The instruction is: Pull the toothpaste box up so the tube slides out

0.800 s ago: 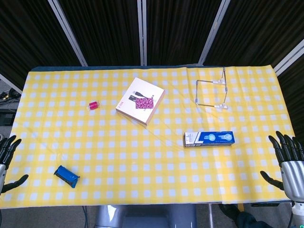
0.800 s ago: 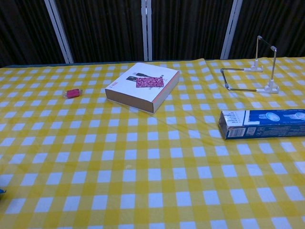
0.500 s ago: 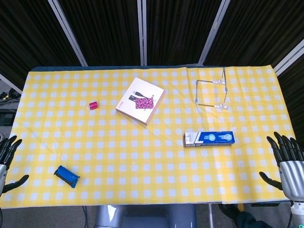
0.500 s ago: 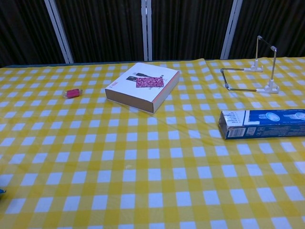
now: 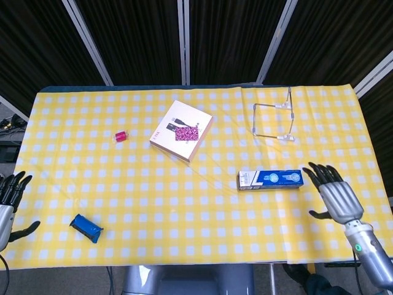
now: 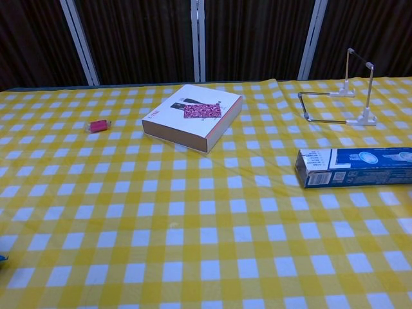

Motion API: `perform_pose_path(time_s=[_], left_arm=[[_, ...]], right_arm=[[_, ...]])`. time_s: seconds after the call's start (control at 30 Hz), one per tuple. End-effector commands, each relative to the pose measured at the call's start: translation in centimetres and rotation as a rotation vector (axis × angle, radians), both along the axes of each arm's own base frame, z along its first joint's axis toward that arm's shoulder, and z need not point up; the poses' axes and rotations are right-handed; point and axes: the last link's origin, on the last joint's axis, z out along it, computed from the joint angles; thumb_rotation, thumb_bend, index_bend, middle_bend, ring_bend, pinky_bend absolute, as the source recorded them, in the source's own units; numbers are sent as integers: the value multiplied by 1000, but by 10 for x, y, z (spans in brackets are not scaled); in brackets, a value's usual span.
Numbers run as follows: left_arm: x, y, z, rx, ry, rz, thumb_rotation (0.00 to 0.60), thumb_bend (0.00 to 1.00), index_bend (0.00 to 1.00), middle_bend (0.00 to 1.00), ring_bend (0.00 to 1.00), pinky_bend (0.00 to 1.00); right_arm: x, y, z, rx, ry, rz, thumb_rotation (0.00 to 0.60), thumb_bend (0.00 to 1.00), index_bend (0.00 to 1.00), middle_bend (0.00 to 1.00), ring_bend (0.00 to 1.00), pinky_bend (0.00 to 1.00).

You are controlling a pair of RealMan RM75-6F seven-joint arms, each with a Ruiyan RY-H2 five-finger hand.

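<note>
The blue toothpaste box [image 5: 270, 179] lies flat on the yellow checked tablecloth, right of centre; the chest view shows its white end flap facing left [image 6: 354, 167]. My right hand [image 5: 332, 195] hovers just right of the box, fingers spread and pointing toward it, holding nothing and not touching it. My left hand [image 5: 8, 201] stays at the table's near-left edge, fingers apart and empty. Neither hand shows in the chest view. No tube is visible outside the box.
A white and pink flat box [image 5: 182, 131] lies mid-table. A wire stand [image 5: 274, 117] stands behind the toothpaste box. A small pink item [image 5: 120, 136] sits at the left. A blue packet [image 5: 86, 228] lies near the front left.
My right hand has moved left and forward from the table's right edge to just beside the toothpaste box. The left hand shifted slightly. The box has not moved.
</note>
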Motion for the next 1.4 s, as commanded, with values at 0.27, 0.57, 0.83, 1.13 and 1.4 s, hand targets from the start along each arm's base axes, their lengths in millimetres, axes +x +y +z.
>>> perform_pose_path(time_s=[0.27,0.57,0.83,1.13,1.4], left_arm=[[-11,15,-4,-6,18,59,600,0,0,0,0,0],[-13,17,-5,-11,19,69,600,0,0,0,0,0],[-12,15,-6,-26,15,65,600,0,0,0,0,0],[-10,13,-4,-18,3,54,600,0,0,0,0,0],[-7,10,-1,-19,-12,37,600,0,0,0,0,0]], right_arm=[[13,-85,-69,176,-7,-25,600,0,6,10,0,14],[13,-100,-92,165,-4,-18,600,0,214,320,283,323],[13,-103,-101,153,11,-8,600,22,427,455,416,453],[31,-97,-82,102,-6,82,600,169,474,486,442,490],[72,-80,-49,38,46,297,600,215,483,498,451,494]])
